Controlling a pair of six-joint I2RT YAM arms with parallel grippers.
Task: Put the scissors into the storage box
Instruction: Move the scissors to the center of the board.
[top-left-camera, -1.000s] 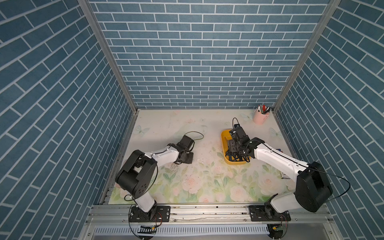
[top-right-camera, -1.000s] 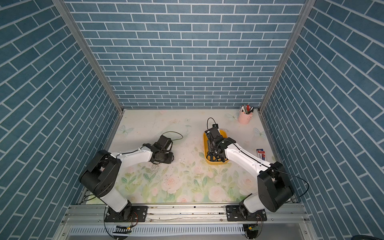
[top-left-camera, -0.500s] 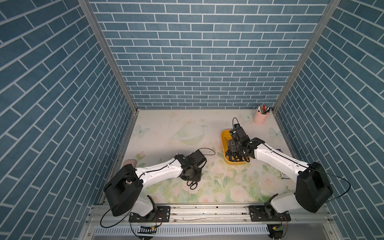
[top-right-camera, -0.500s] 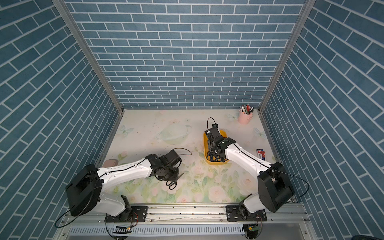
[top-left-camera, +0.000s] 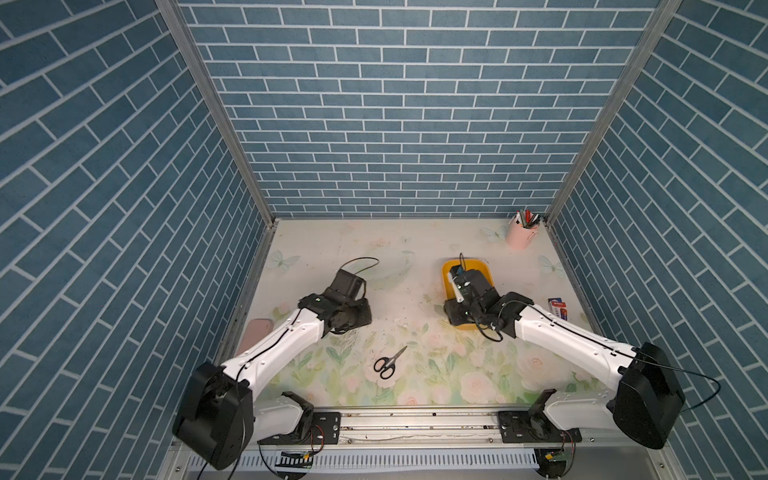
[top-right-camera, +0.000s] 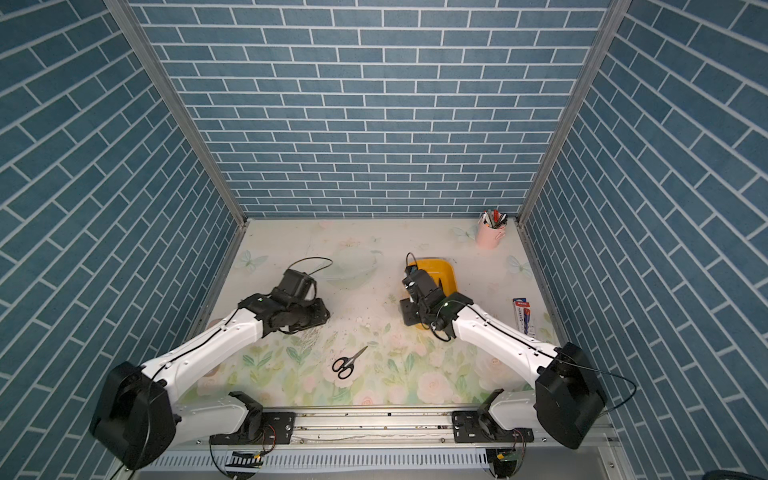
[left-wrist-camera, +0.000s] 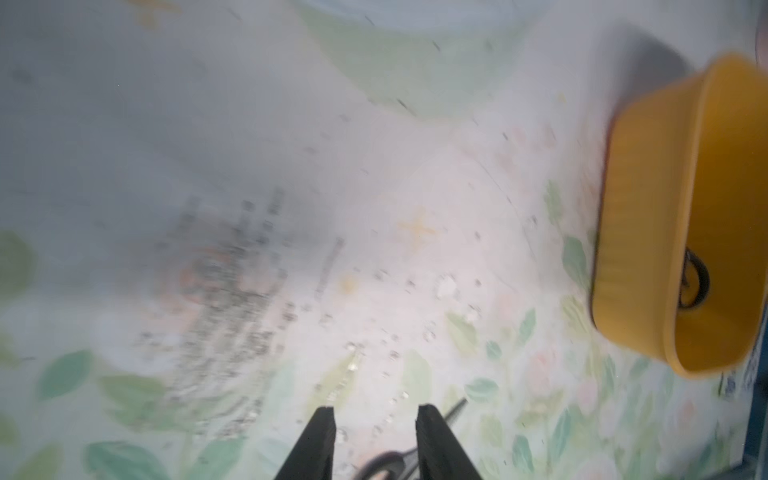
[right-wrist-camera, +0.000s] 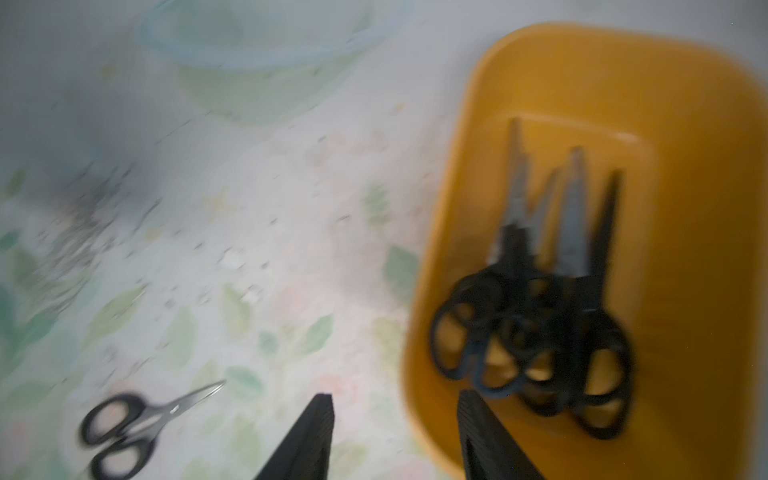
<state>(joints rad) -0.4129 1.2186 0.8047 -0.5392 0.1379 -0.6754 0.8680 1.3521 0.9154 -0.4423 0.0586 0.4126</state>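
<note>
Black fingers of the right end effector (right-wrist-camera: 395, 395) stand parted and empty over the near left corner of the storage box (right-wrist-camera: 685, 104), where several scissors (right-wrist-camera: 540, 316) lie stacked. The left end effector (left-wrist-camera: 374, 409) is also parted, holding nothing, over the table (top-left-camera: 415, 249) nearer its left edge. One loose pair (top-left-camera: 388, 363) lies flat toward the front edge, between both arms, well apart from the box. It looks like the last pickup: descend and close across its handles. Open room surrounds it; the pink cup (top-left-camera: 519, 239) stands in the far right corner.
</note>
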